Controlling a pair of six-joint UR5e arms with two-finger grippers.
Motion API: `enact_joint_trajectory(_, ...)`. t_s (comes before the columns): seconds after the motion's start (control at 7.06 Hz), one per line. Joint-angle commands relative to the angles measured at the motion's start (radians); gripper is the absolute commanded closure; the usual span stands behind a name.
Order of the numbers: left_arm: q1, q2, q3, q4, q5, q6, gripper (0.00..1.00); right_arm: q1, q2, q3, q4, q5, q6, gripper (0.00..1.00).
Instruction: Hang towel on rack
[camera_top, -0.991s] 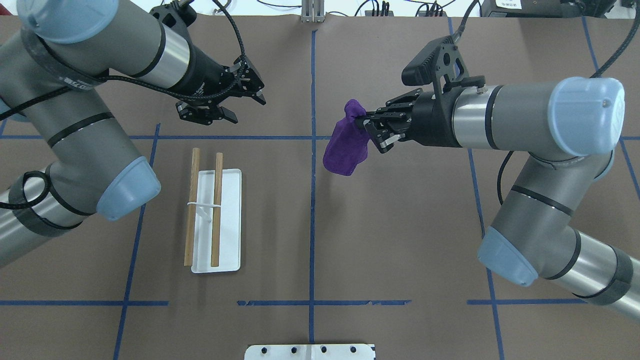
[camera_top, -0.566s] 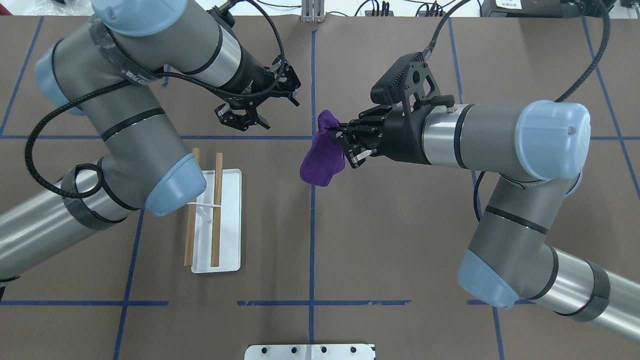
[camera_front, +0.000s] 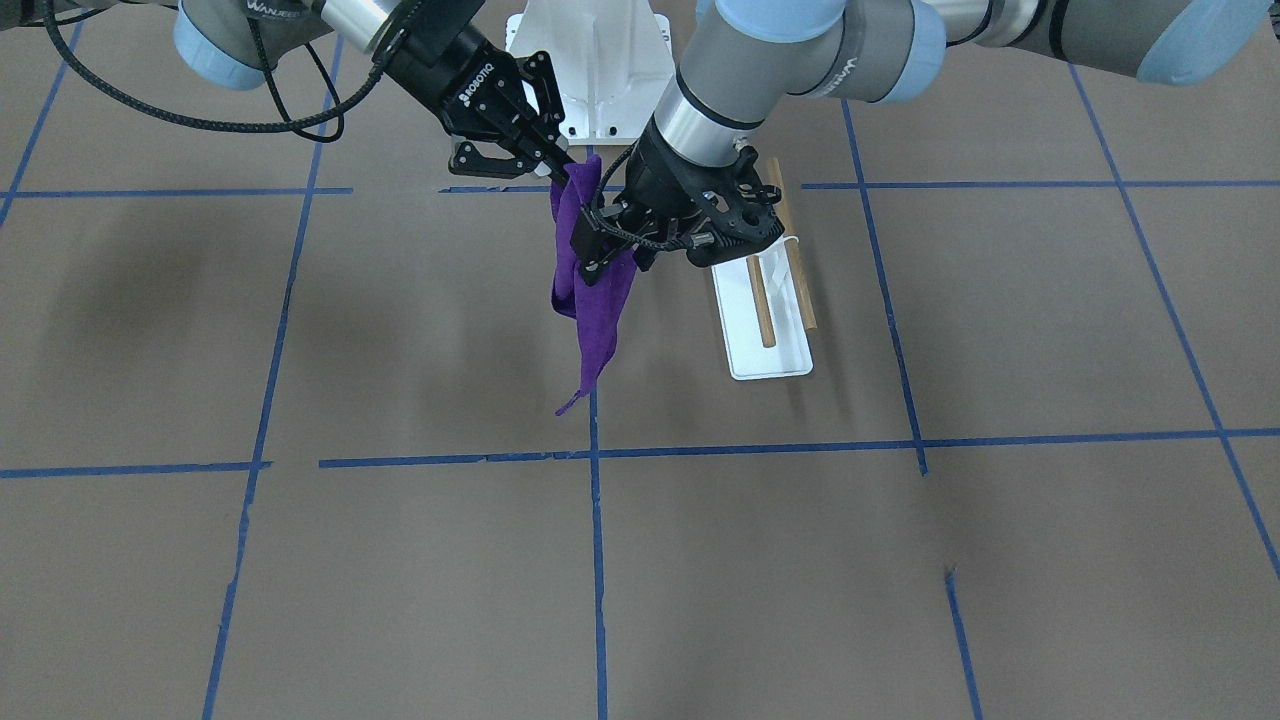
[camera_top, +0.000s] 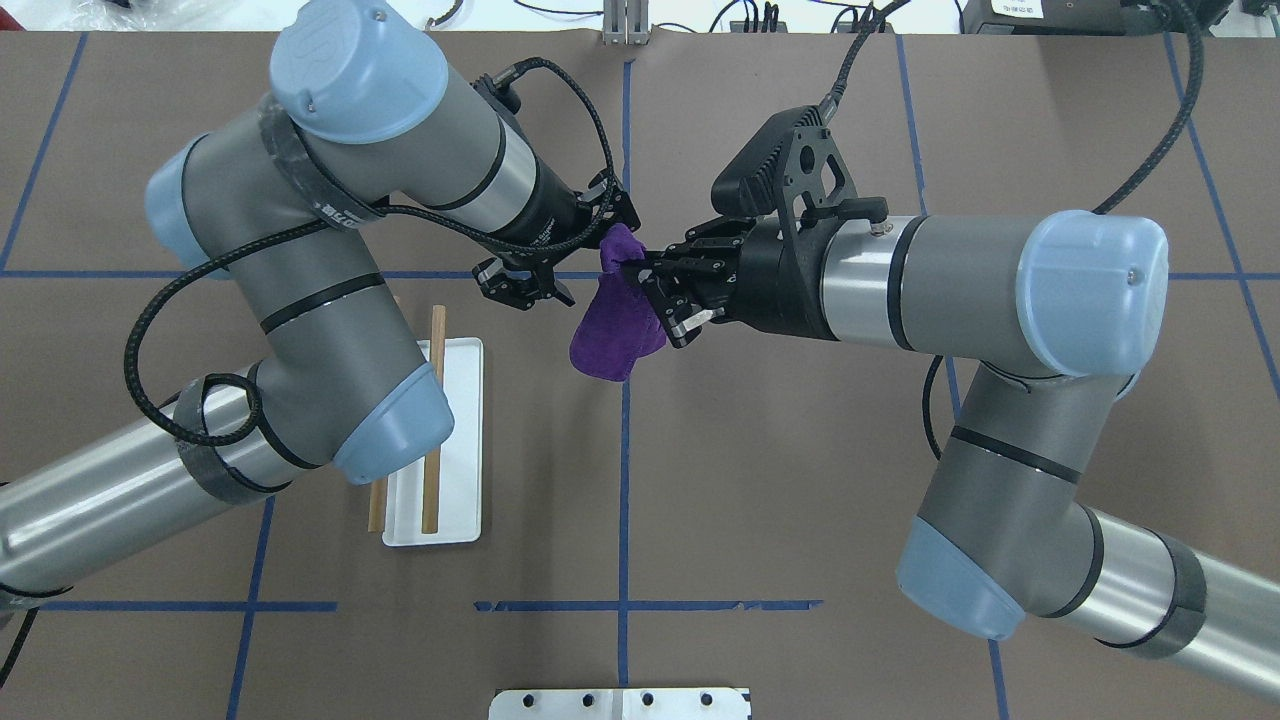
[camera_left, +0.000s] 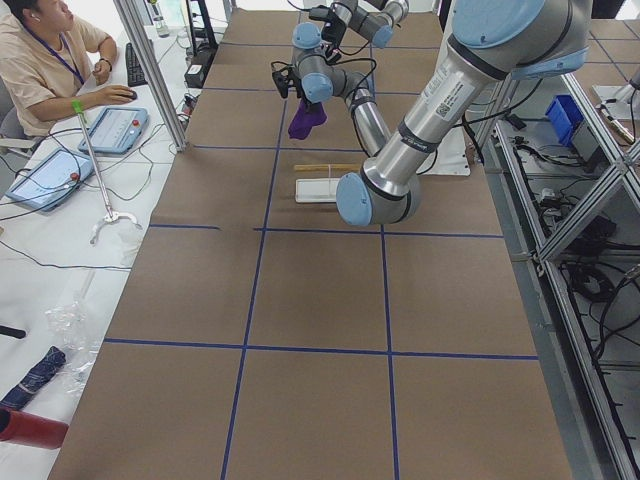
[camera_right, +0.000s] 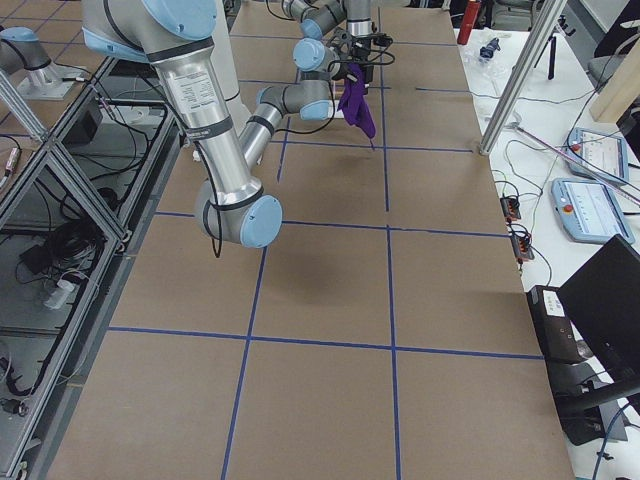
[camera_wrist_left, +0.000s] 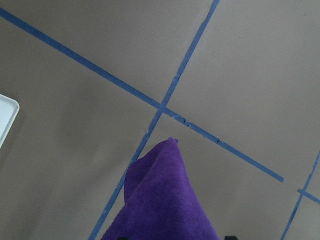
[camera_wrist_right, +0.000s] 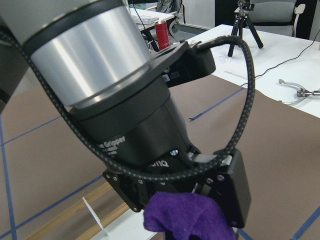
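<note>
Two hands meet over the middle of the brown tabletop (camera_top: 800, 480), and a small purple cloth towel (camera_top: 610, 335) hangs between them. The right hand (camera_top: 645, 275) is clamped on the towel's bunched top, where the fabric puffs up into a soft lump. Below that pinch the cloth falls in loose folds, wide at the top and narrowing to a single pointed corner at the bottom. Its long axis runs straight up and down, with the point towards the tabletop. The tip does not touch it.

The towel hangs over the centre blue tape line (camera_top: 624, 450). The left hand (camera_top: 572, 252) is right up against the towel's upper part with its fingers spread apart. The left wrist view shows purple cloth between the two tips, not gripped.

A rack with a white rectangular base and two wooden rods (camera_top: 455, 450) lies flat on the tabletop on the robot's left, near the towel but apart from it. The left arm's elbow partly covers it from overhead.
</note>
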Motion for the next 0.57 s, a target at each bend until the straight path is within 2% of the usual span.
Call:
enact_joint_trajectory(0.0,0.006,0.0,-0.004,-0.005,0.008,0.0,0.91,-0.002,0.0,0.005,0.0,0.0,0.0,1.0)
enact_joint_trajectory(0.14,0.006,0.002,-0.007,-0.005,0.011,0.011,1.0,-0.003,-0.002,0.005,0.0,0.0,0.0,1.0)
enact_joint_trajectory(0.42,0.006,0.005,-0.011,-0.005,0.012,0.012,1.0,-0.003,-0.002,0.005,0.0,0.0,-0.003,1.0)
